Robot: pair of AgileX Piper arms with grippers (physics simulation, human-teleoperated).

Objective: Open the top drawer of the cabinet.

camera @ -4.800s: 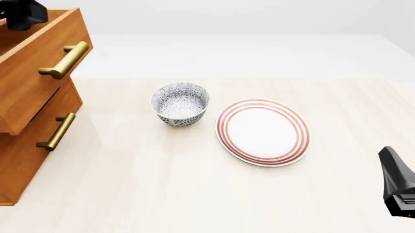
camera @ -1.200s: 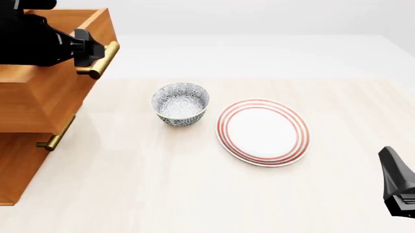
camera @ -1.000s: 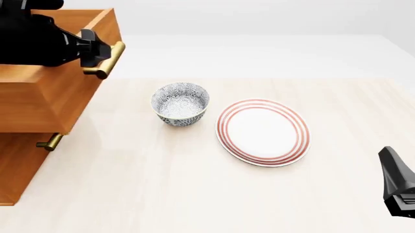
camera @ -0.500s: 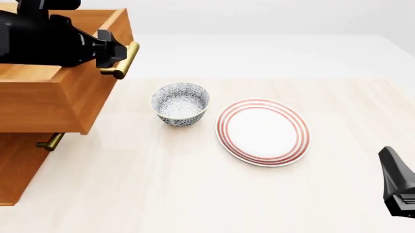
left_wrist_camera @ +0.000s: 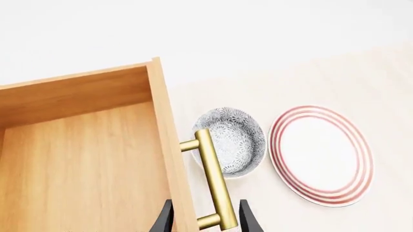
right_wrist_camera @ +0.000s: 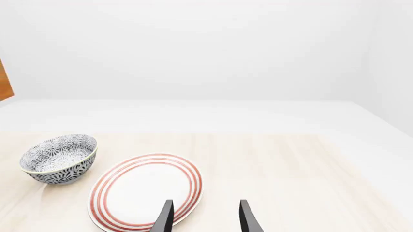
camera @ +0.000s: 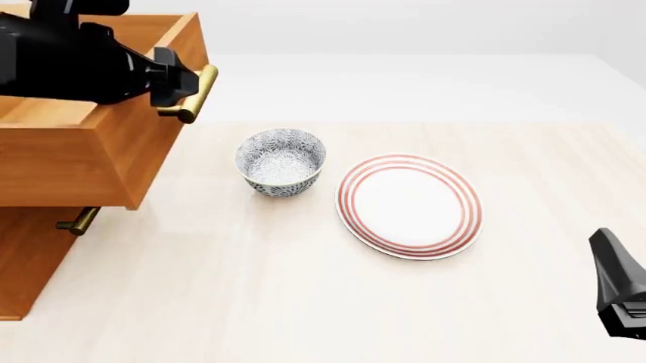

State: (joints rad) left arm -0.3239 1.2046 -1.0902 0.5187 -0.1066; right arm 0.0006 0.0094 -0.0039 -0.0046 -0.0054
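The cabinet [camera: 26,265] stands at the left edge of the front view. Its top drawer [camera: 91,162] is pulled far out over the lower ones; the left wrist view shows its bare wooden inside [left_wrist_camera: 84,164]. My left gripper [camera: 177,79] reaches down at the drawer's front. Its jaws stand wide apart: one finger [left_wrist_camera: 164,220] is inside the drawer behind the front panel, the other finger [left_wrist_camera: 248,220] is outside the brass handle [left_wrist_camera: 213,179]. My right gripper [right_wrist_camera: 205,220] is open and empty, low at the near right.
A patterned blue-grey bowl [camera: 281,161] sits just right of the open drawer's front, almost under the handle [camera: 199,91]. A white plate with red rings [camera: 409,206] lies to its right. A lower drawer's brass handle [camera: 76,221] pokes out beneath. The right arm [camera: 618,291] rests at the near right edge.
Over the earlier frames the left gripper came to the handle and the top drawer slid far out to the right. In the last half second it barely moved. The right arm stayed still.
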